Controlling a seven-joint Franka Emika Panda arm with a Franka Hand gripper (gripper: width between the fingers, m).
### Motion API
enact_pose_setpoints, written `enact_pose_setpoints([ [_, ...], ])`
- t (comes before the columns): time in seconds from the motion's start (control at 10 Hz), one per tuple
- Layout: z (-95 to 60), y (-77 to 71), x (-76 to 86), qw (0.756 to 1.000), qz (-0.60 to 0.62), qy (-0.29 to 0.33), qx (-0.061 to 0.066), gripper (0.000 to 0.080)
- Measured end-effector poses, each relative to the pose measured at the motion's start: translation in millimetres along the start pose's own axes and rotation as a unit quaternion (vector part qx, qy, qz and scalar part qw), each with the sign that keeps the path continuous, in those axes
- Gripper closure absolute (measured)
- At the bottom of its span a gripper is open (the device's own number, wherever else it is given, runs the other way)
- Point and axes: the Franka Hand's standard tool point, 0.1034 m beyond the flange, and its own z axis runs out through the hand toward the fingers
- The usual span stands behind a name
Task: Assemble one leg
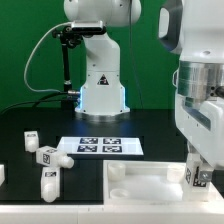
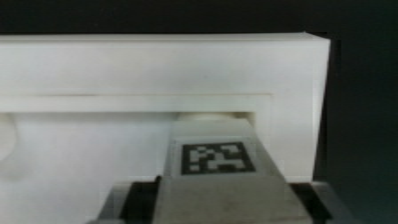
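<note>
Arm pose: the white Franka arm is seen at the exterior view's right, wrist pointed straight down, with the two-finger gripper lowered over the large flat white square panel with raised rim.
Gripper state: in the wrist view the gripper is pinched on a small stubby white plastic leg with a black-and-white square tag, one dark finger seen on either side.
Held leg: it stands upright between the fingers, set in the panel's corner socket.
Panel contents: apart from the held leg, only white surface with round white sockets is seen inside the rim.
Other legs: three alike lie loose on the black table at the exterior view's left, among them one nearest the marker board, well apart from the gripper.
</note>
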Motion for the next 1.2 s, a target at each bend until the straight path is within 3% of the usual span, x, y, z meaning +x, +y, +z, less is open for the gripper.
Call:
enact_pose_setpoints([
  [0.1, 1.1, 0.2, -0.3, 1.0, -0.001, 0.0, 0.0, 0.0433],
  [0.2, 1.2, -1.1, 0.6, 0.998, -0.064, 0.001, 0.006, 0.0297],
  [0.3, 1.7, -1.4, 2.1, 0.989, -0.146, 0.003, 0.017, 0.0297],
  [0.4, 1.3, -0.8, 2.4, 0.975, -0.22, 0.006, 0.029, 0.0182],
  [0.5, 2.5, 5.9, 4.7, 0.934, -0.355, 0.007, 0.025, 0.016],
  [0.8, 2.1, 9.2, 6.2, 0.893, -0.449, 0.011, 0.028, 0.0151],
  [1.0, 1.8, 8.4, 6.9, 0.815, -0.579, 0.024, 0.023, 0.0151],
  [1.1, 2.0, 8.6, 6.4, 0.836, -0.548, 0.021, 0.025, 0.0151],
  [1.2, 2.0, 8.6, 6.5, 0.84, -0.541, 0.021, 0.025, 0.0276],
])
